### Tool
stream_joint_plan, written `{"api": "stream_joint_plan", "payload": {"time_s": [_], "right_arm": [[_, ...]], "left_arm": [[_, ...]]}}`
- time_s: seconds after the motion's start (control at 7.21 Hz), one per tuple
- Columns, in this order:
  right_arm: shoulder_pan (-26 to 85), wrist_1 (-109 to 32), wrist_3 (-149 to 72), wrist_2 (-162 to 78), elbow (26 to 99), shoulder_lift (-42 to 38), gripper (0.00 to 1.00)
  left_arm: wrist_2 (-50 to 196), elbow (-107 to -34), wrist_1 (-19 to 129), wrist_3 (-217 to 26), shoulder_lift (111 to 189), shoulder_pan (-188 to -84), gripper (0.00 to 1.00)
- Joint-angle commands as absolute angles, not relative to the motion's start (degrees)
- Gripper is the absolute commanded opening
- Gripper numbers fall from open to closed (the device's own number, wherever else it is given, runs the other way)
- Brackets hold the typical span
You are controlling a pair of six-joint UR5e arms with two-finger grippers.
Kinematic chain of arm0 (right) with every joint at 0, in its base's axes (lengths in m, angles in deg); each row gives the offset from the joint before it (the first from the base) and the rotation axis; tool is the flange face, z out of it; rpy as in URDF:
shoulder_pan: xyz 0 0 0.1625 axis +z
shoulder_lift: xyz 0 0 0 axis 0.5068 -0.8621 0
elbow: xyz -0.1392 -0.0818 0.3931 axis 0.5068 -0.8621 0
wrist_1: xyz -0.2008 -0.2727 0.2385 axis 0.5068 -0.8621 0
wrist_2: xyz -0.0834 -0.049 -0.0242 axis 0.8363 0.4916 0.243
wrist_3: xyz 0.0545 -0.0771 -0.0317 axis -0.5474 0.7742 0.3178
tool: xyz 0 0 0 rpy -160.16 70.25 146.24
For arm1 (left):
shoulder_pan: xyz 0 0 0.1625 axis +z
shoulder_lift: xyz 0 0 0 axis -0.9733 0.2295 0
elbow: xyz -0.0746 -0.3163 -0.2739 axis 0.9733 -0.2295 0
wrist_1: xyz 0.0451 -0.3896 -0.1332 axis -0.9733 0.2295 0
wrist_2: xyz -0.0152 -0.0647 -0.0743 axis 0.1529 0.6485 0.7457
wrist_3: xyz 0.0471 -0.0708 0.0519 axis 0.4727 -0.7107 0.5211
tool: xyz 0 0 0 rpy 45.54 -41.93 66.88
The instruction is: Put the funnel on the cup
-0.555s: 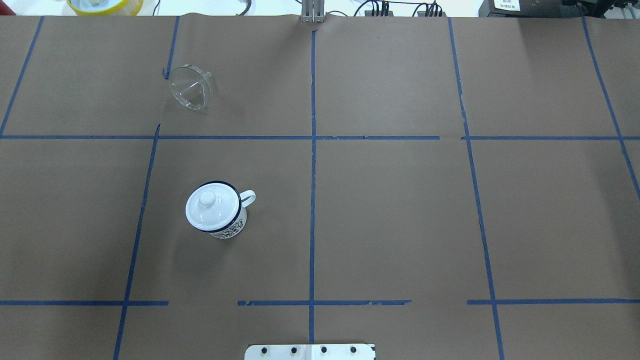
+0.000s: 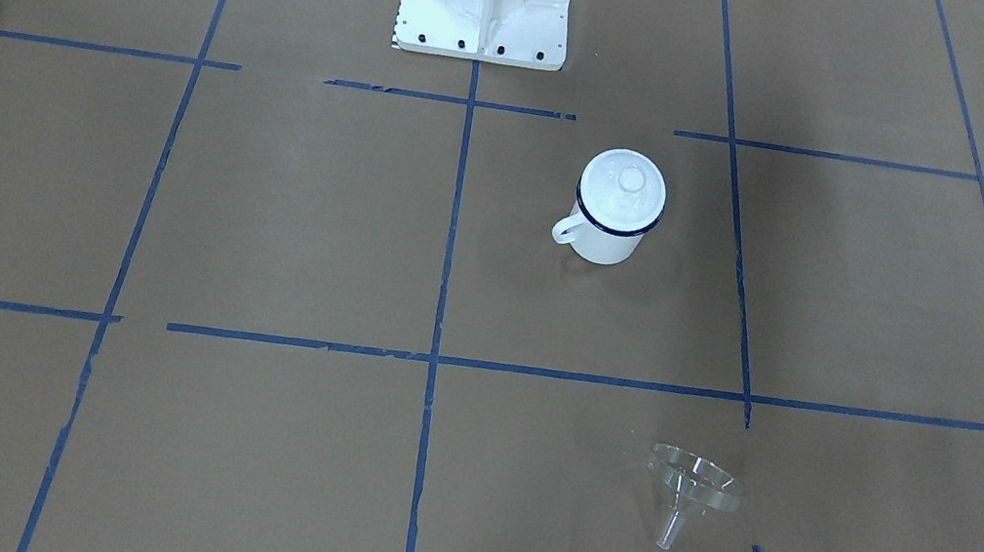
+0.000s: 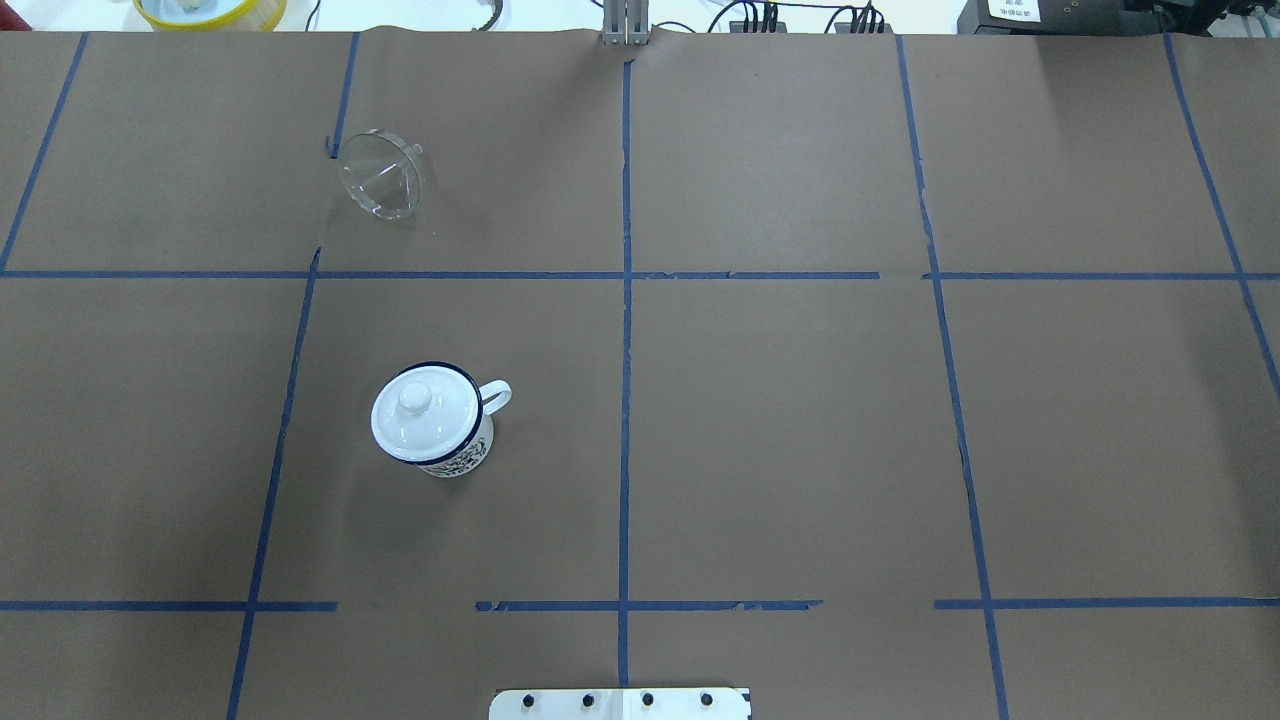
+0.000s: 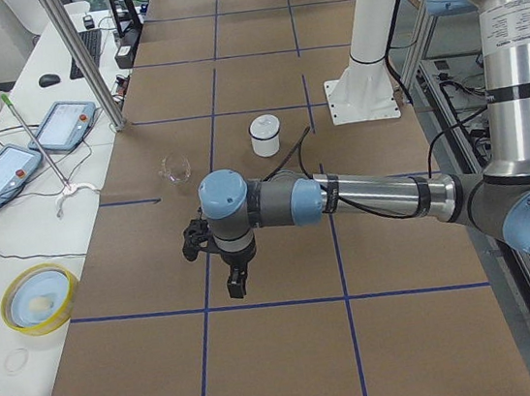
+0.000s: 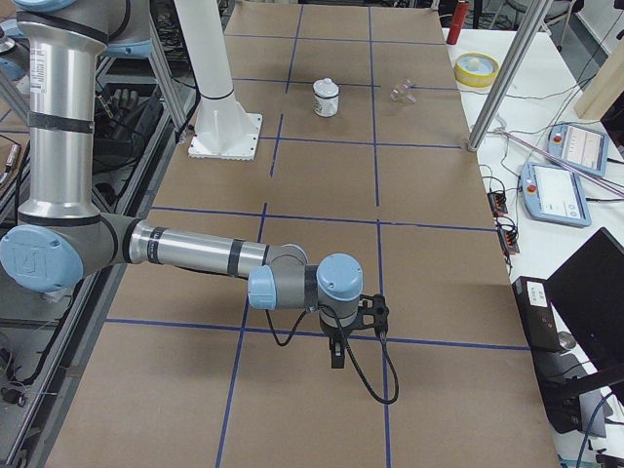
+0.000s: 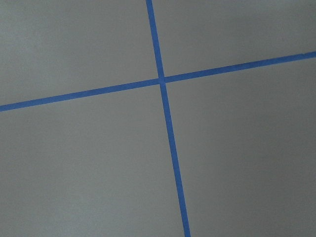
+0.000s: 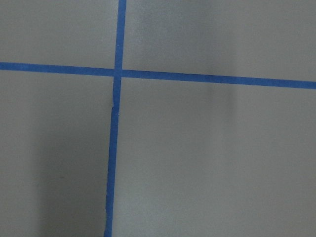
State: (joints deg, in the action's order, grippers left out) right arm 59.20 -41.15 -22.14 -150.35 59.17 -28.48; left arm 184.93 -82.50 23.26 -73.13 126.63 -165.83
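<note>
The clear funnel [image 3: 380,180] lies on its side on the brown table, at the far left in the overhead view and near the front in the front-facing view [image 2: 690,490]. The white cup [image 3: 468,452] with the dark blue rim stands upright nearer the robot, also in the front-facing view [image 2: 606,243]. A round white knobbed lid [image 3: 415,410] sits on top of it. My left gripper [image 4: 237,285] shows only in the exterior left view, above the table and away from both things. My right gripper [image 5: 336,356] shows only in the exterior right view, far from them. I cannot tell whether either is open or shut.
Blue tape lines divide the table into squares. The robot's white base [image 2: 485,8] stands at the table's edge. A yellow-rimmed bowl [image 3: 205,10] sits beyond the far left edge. A metal pole [image 4: 80,56] stands by the table near the funnel.
</note>
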Motion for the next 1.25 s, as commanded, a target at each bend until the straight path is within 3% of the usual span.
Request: {"api": "stream_joint_plan", "payload": {"time_s": [0.0, 0.28, 0.69, 1.11], "right_arm": [[59.2, -41.1, -22.1, -150.3, 59.2, -28.5, 1.00], [59.2, -41.1, -22.1, -150.3, 59.2, -28.5, 1.00], [59.2, -41.1, -22.1, -150.3, 59.2, -28.5, 1.00], [59.2, -41.1, -22.1, -150.3, 59.2, -28.5, 1.00]], "left_arm": [[184.7, -82.9, 23.4, -73.7, 133.6, -163.8, 1.00], [184.5, -82.2, 24.4, -78.3, 140.1, -163.5, 1.00], [184.9, -83.3, 33.6, -83.2, 138.4, -161.2, 1.00], [176.9, -85.0, 33.6, -119.8, 148.3, -139.0, 1.00]]}}
